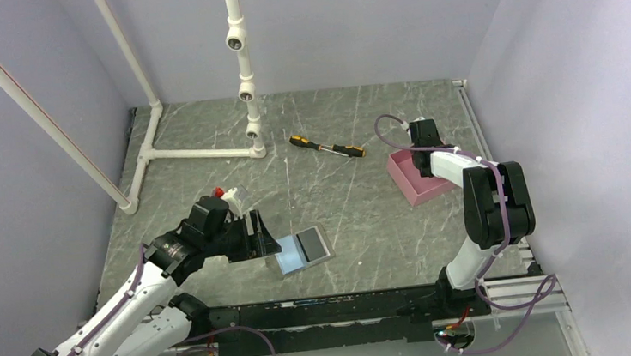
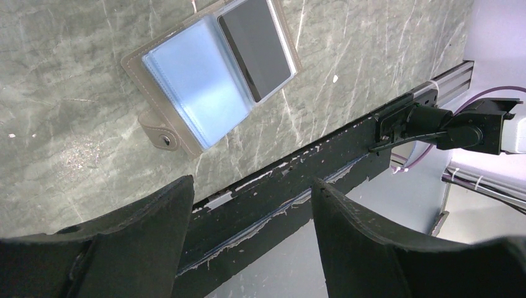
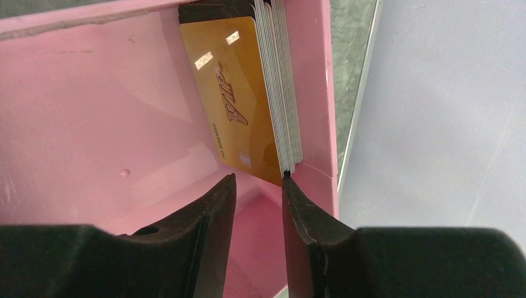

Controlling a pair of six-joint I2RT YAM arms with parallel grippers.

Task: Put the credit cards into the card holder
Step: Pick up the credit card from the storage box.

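R gripper [image 3: 257, 180] is inside the pink plastic tray [image 3: 93, 124], jaws a little apart, nothing pinched yet. The thin shiny credit cards [image 3: 242, 105], gold one in front, stand on edge vs the tray's right wall. Their long side runs straight away from the tips, w/ the corner just ahead. L gripper [image 2: 251, 183] is wide and empty, near the flat grey card holder [image 2: 198, 81], which lies open.
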